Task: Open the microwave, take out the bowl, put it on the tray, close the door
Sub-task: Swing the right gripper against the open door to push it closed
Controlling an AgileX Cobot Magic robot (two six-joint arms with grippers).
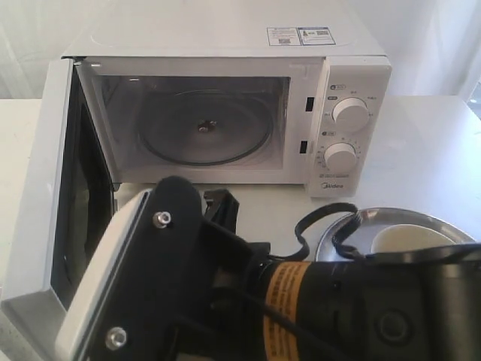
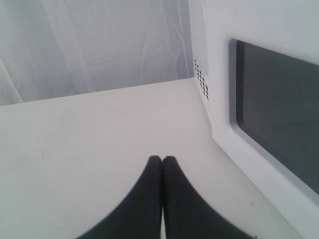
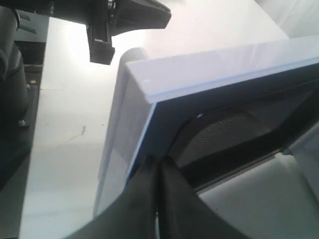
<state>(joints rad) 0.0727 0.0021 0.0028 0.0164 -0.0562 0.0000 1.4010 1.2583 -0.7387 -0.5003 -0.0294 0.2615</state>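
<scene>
The white microwave stands at the back with its door swung wide open to the left. Its cavity holds only the glass turntable. The cream bowl sits on the silver tray at the front right, half hidden by my right arm. My right gripper is shut and empty, its tips at the inner face of the door near its free edge. My left gripper is shut and empty above the table, beside the door's outer face with the dark window.
My right arm fills the front of the exterior view and hides much of the table. The left arm shows beyond the door in the right wrist view. White curtains hang behind the white table.
</scene>
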